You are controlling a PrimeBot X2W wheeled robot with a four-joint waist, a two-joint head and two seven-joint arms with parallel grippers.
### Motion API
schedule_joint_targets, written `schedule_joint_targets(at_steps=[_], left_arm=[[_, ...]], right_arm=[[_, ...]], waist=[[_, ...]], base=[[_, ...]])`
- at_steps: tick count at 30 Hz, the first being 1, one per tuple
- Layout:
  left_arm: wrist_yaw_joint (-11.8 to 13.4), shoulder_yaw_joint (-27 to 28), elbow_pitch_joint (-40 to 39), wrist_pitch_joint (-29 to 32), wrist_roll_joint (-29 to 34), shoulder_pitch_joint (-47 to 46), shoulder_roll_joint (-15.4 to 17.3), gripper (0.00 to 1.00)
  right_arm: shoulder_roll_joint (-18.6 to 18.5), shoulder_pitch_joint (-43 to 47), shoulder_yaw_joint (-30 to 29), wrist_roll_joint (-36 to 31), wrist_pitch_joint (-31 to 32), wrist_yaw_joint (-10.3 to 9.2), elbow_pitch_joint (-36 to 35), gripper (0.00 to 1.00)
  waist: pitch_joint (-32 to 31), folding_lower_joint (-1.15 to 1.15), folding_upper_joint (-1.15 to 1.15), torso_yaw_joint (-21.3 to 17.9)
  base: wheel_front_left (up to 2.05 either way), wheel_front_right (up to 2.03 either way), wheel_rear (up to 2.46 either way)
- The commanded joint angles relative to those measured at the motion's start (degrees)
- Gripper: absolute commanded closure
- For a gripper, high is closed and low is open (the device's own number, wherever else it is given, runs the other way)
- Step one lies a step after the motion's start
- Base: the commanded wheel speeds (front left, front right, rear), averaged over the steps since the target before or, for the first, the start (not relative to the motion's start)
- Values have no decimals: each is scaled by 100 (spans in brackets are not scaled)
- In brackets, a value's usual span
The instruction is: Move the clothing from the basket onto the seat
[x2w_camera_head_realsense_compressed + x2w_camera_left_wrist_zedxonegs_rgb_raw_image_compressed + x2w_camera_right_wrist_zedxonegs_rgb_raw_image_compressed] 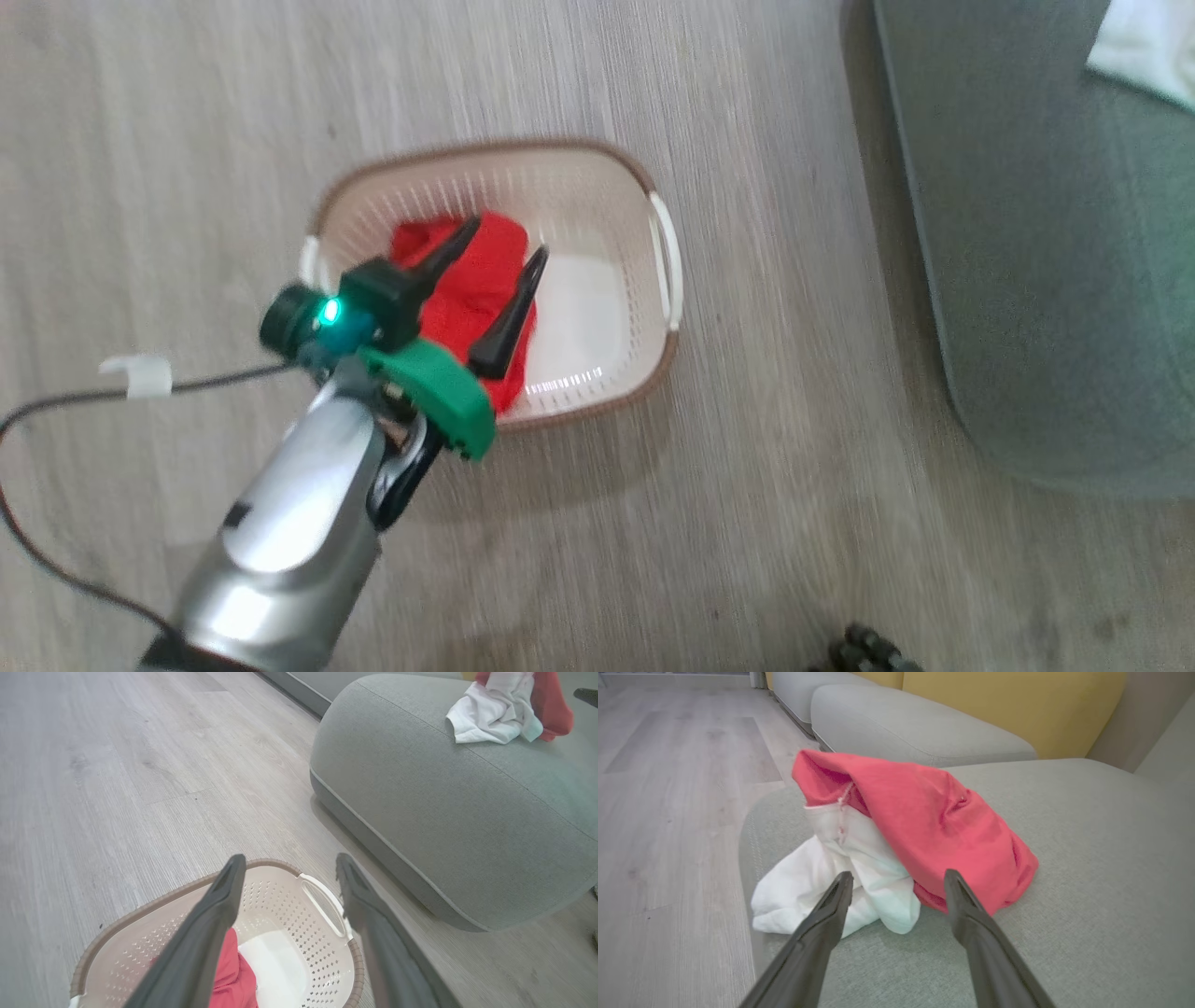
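Observation:
A bright red piece of clothing (467, 280) lies in the left half of the cream basket (597, 154) on the floor. My left gripper (504, 243) hangs over it, open, with nothing between its fingers; its wrist view shows the same red fabric (231, 970) below the left gripper (290, 858) and the basket wall (299, 914). A red garment with a white part (934, 826) rests in a heap on the grey-green seat (1087, 858). Just short of that heap is my right gripper (899, 876), open and holding nothing. The seat (1055, 280) stands to the right of the basket.
Pale wood floor (794, 523) runs between basket and seat. A black cable with a white clip (140, 373) trails at the left. Another grey cushion (915, 728) and a yellow backrest (1008, 704) lie beyond the seat. A dark object (868, 649) sits at the bottom edge.

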Motion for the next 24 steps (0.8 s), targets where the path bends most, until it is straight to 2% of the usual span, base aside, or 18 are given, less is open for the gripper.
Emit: schedule_joint_targets(at_steps=[1, 6, 13, 24], left_arm=[[36, 273, -112, -52, -7, 96, 49, 0], [104, 845, 36, -53, 31, 570, -88, 0], [220, 1699, 33, -53, 296, 1182, -196, 0], [272, 2918, -349, -53, 858, 2009, -328, 0]], right_arm=[[-84, 159, 188, 52, -50, -2, -254, 0], [155, 667, 761, 162, -51, -2, -559, 0], [317, 1109, 1597, 505, -51, -2, -618, 0], [844, 1605, 2611, 712, -51, -2, -1234, 0]], waist=[[-513, 1, 0, 188], [-1092, 1, 0, 428], [-1758, 1, 0, 817], [-2389, 1, 0, 1097]], base=[[0, 0, 0], [0, 0, 0], [0, 0, 0], [0, 0, 0]])
